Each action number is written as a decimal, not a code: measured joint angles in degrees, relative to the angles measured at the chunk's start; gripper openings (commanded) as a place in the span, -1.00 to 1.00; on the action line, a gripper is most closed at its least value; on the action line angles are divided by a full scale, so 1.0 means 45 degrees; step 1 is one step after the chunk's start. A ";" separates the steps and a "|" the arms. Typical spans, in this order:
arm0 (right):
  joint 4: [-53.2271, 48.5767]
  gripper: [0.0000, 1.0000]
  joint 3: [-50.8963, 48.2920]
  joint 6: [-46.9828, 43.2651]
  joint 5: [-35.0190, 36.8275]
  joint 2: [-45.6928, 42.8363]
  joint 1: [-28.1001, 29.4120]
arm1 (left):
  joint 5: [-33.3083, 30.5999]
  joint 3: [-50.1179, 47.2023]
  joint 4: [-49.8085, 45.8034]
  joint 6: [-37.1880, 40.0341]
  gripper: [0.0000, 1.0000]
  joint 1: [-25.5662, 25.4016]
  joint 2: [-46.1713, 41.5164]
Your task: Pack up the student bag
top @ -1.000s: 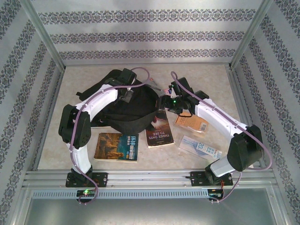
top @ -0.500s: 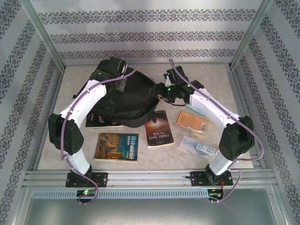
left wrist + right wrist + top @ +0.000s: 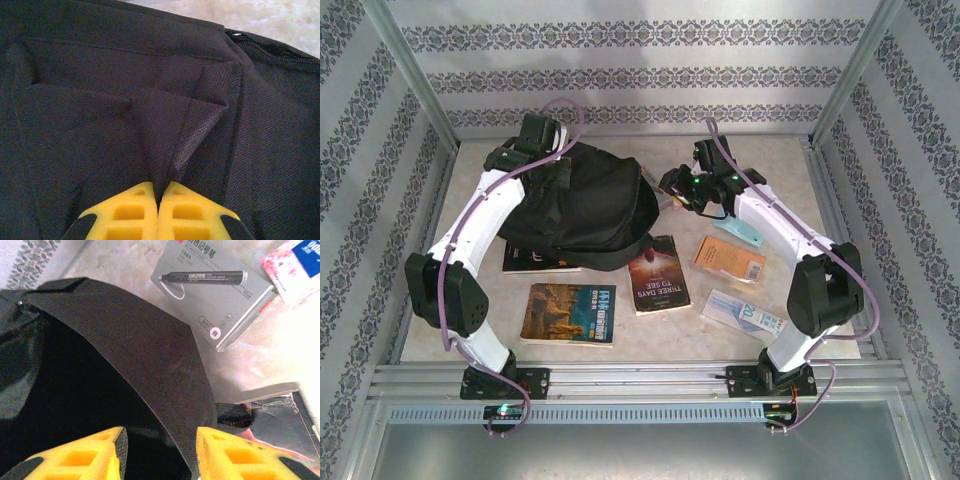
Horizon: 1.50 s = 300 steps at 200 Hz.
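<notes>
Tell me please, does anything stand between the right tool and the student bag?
Nothing visible stands between them: the edge of the student bag lies between the open jaws of the right tool.

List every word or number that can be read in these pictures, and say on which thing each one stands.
"THREE DAYS TO SEE": on the dark book in the middle of the table.
"20": on the pale blue packet.
Chinese title on the blue-and-brown book: too small to read.
Chinese print on the grey pen box: "白色记号笔".
Print on the orange book: too small to read.
</notes>
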 measured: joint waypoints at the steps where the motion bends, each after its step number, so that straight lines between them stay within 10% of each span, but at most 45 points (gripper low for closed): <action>1: 0.0010 -0.32 -0.0005 0.0029 0.0000 -0.0005 0.0000 | 0.0015 0.0000 0.0000 0.0005 -1.00 0.0000 0.0000; 75: 0.2463 -0.99 0.0044 0.1171 -0.2152 0.1020 0.1195 | 0.1851 -0.0661 0.0393 -0.0738 -1.00 0.0005 -0.0049; 98: 0.4279 -1.00 -0.0724 0.2463 -0.3133 0.1083 0.1515 | 0.2351 -0.0661 0.0340 -0.1010 -0.09 0.0005 -0.0044; 123: 0.5634 -1.00 -0.1185 0.3604 -0.3570 0.1083 0.1617 | 0.2841 -0.0578 0.0325 -0.1681 0.23 0.0000 -0.0097; 300: 1.2560 -1.00 -0.1234 0.7572 -0.4590 0.2584 0.2283 | 0.4012 0.0743 -0.0772 -0.2293 0.54 -0.1787 -0.1690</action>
